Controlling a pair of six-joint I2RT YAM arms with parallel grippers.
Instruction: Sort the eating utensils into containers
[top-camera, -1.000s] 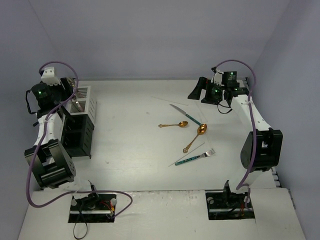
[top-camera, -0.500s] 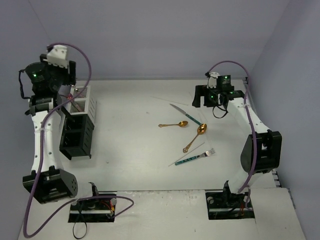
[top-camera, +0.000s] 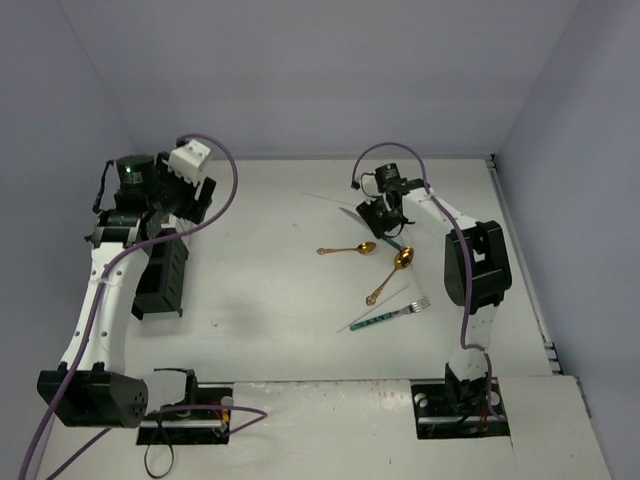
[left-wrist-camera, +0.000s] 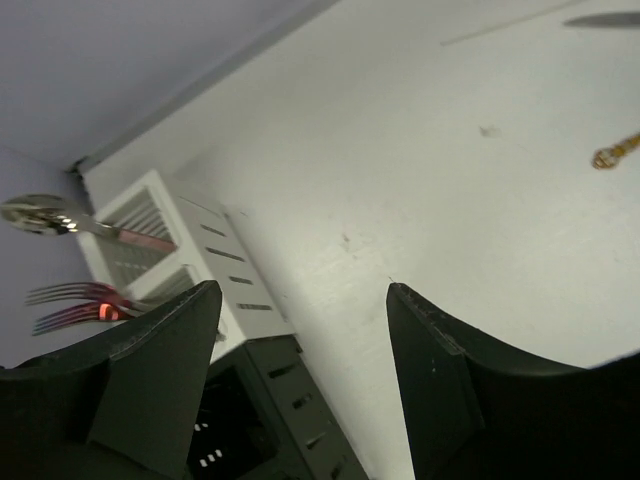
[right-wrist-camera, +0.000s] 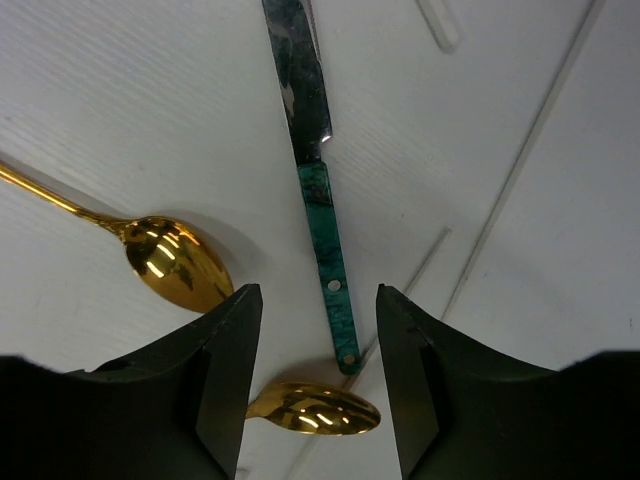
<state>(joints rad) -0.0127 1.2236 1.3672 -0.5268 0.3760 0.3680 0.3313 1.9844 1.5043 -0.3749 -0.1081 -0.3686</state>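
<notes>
My right gripper (right-wrist-camera: 320, 310) is open and hangs low over the table, its jaws either side of the teal handle of a silver knife (right-wrist-camera: 325, 235) without touching it. Two gold spoons lie close by, one bowl (right-wrist-camera: 175, 262) to the left and one (right-wrist-camera: 315, 408) just below the knife's end. A teal-handled fork (top-camera: 392, 314) lies nearer the front. My left gripper (left-wrist-camera: 300, 300) is open and empty beside the containers. The white slatted container (left-wrist-camera: 190, 260) holds a pink-handled spoon (left-wrist-camera: 60, 217) and fork (left-wrist-camera: 75, 300). A black container (top-camera: 165, 275) stands next to it.
Thin clear sticks (right-wrist-camera: 520, 160) lie on the table right of the knife, and another (top-camera: 380, 307) lies by the fork. The side walls run close behind both arms. The right arm's upright link (top-camera: 478, 265) stands to the right of the cutlery.
The right arm swung left and came down over the teal-handled knife, its jaws narrowing. The left gripper moved right, away from above the white container, opening a little wider.
</notes>
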